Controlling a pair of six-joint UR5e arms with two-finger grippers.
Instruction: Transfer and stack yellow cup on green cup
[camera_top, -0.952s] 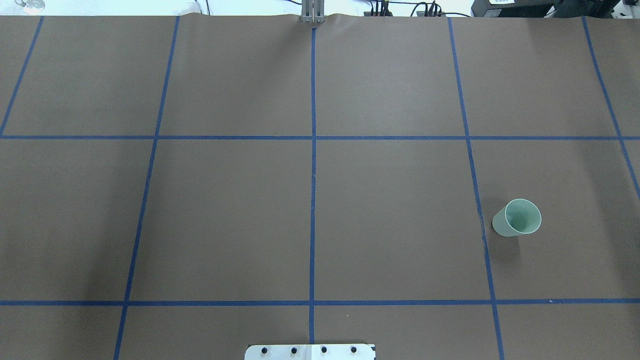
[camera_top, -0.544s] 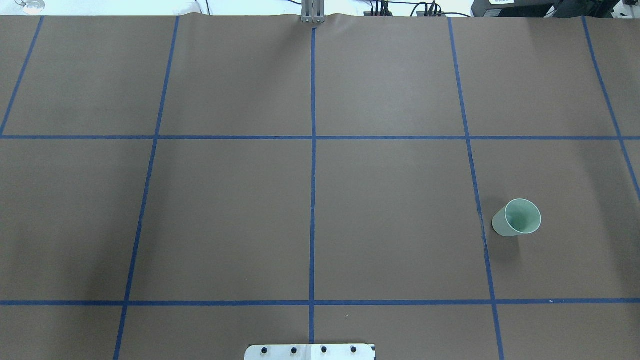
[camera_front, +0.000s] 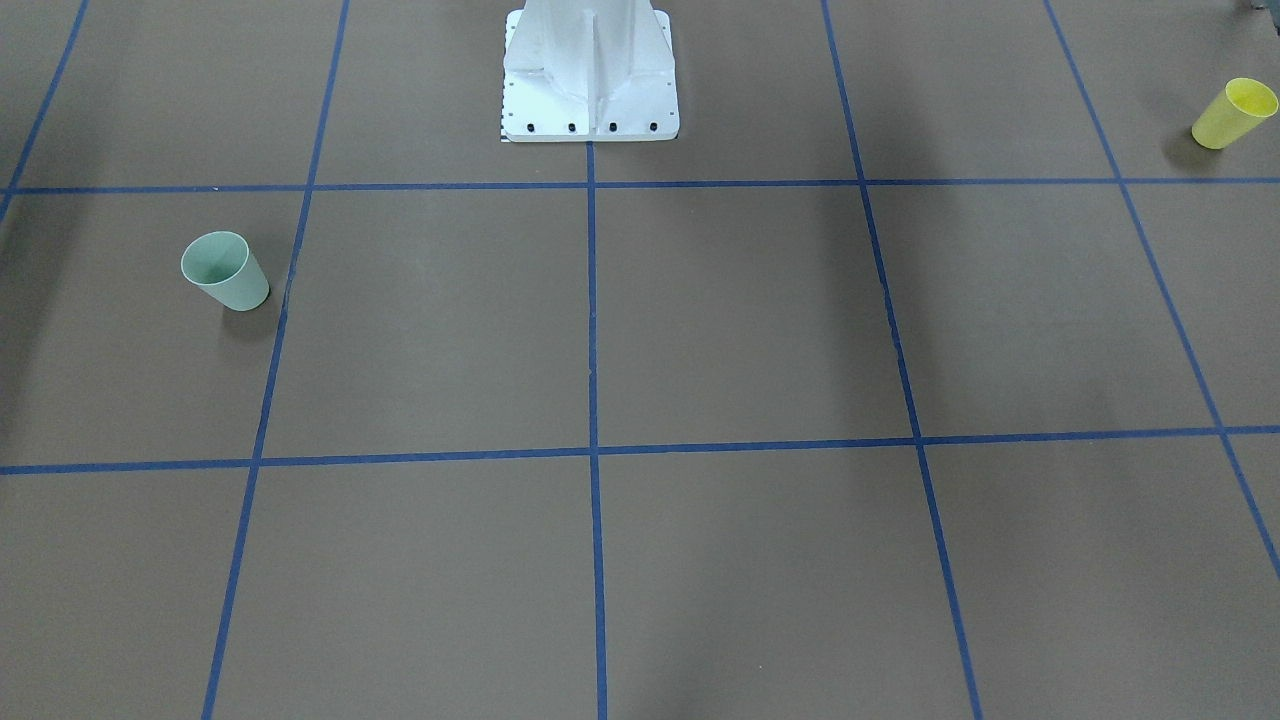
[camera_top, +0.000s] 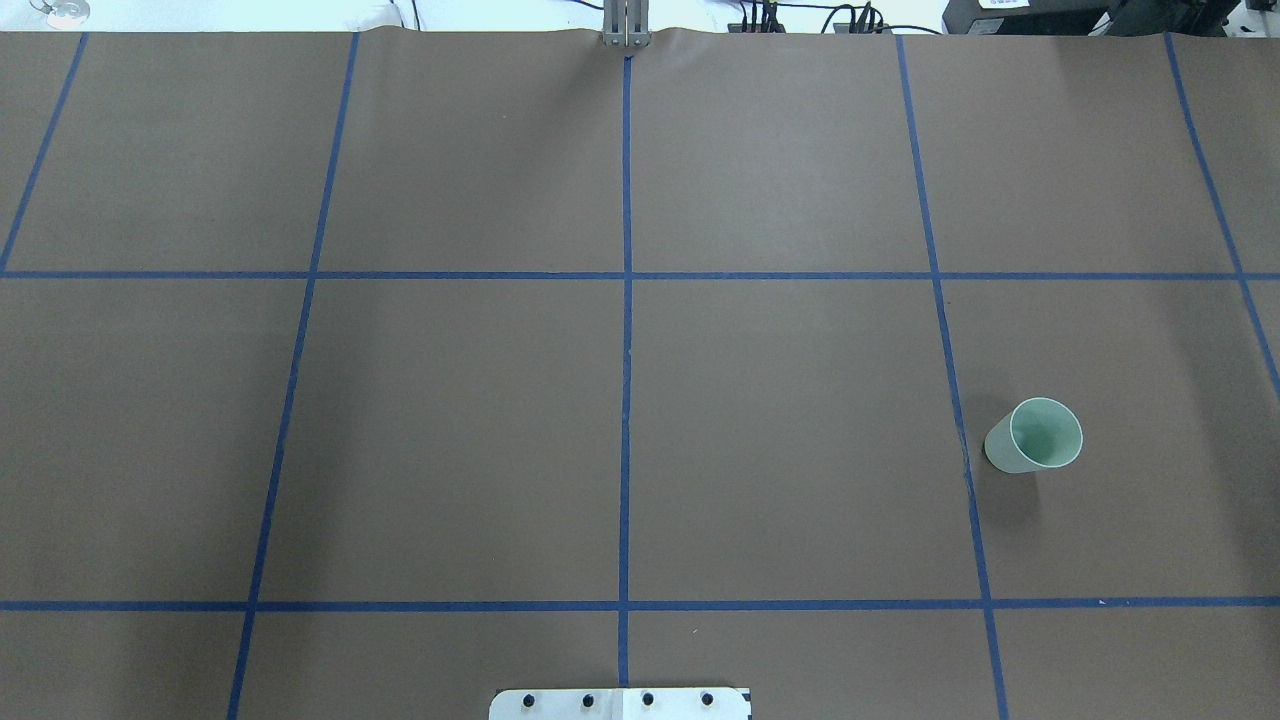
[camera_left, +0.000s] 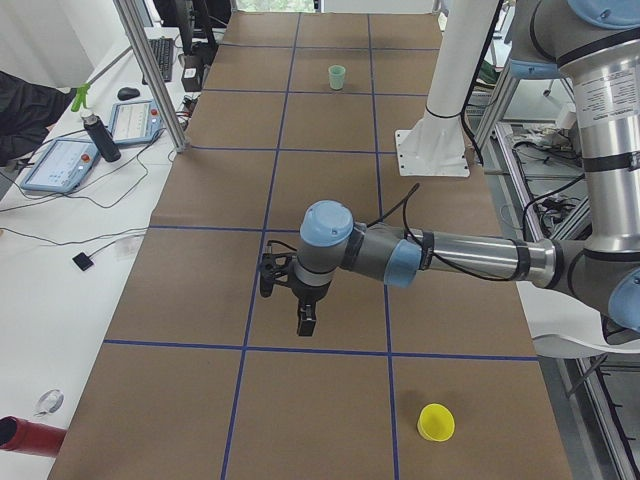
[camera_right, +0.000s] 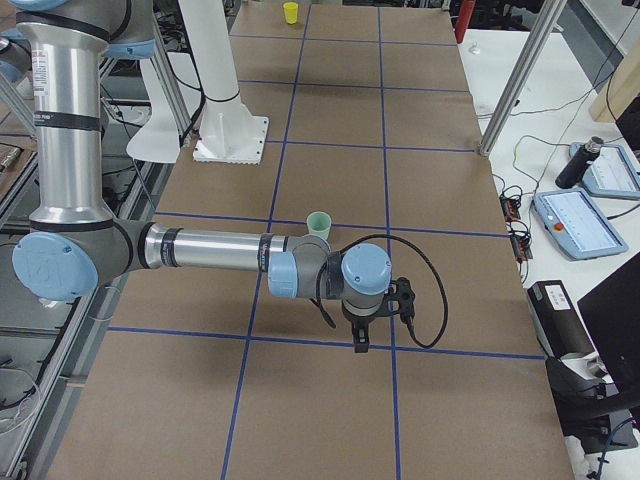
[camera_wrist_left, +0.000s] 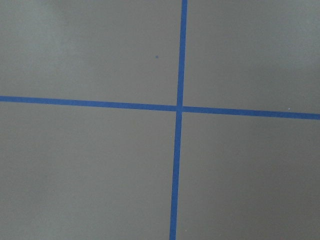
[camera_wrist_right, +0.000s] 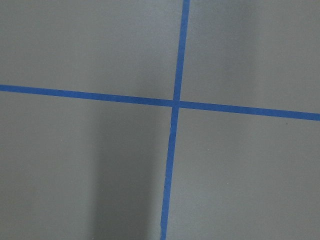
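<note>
- The yellow cup (camera_front: 1234, 112) stands with its mouth up, far out on the left side of the robot's white base (camera_front: 590, 75) and about level with it.
- The green cup (camera_front: 225, 271) also stands mouth up. It is on the right side of the base and a little in front of it. The two cups are well apart.
- The left gripper (camera_left: 304, 326) hangs above the brown table (camera_front: 740, 320), out from the base on the left side and not touching the yellow cup. It is spread wide.
- The right gripper (camera_right: 360, 343) hangs out from the base on the right side, near the green cup but not on it. Its fingers are spread wide too.
- Both wrist views show only blue lines (camera_wrist_left: 178, 108) on the table, and no cup.
- I think nothing is picked up yet, so the first job is for the left arm to go and get the yellow cup.
- To do it well, come down straight over the cup with the fingers wide, one on each side of its wall.
- Squeeze softly, because a light cup can tip or slide.
- Lift it straight up, so its bottom points down for the green cup.
</note>
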